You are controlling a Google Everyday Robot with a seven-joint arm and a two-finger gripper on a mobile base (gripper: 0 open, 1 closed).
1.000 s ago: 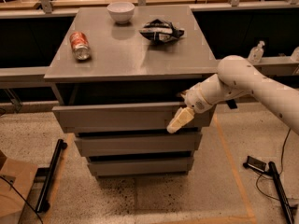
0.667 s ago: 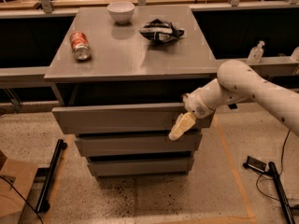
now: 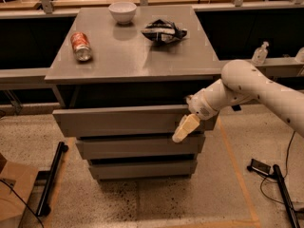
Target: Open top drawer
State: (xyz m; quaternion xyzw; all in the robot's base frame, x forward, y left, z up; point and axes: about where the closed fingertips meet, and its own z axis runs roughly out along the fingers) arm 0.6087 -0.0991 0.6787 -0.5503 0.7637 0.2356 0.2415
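The top drawer (image 3: 118, 121) sits directly below the grey tabletop (image 3: 128, 61), at the centre of the view. Its front panel stands forward of the two narrower drawers below. The gripper (image 3: 186, 127) is at the 3 o'clock end of that panel, against its upper edge, pointing toward 7 o'clock. Its degree of opening cannot be determined; it holds nothing. The white arm (image 3: 247, 82) enters from 3 o'clock. On the tabletop: a can (image 3: 81, 46) at 9 o'clock, a bowl (image 3: 122, 11) at 12 o'clock and a bag (image 3: 164, 31) at 1 o'clock.
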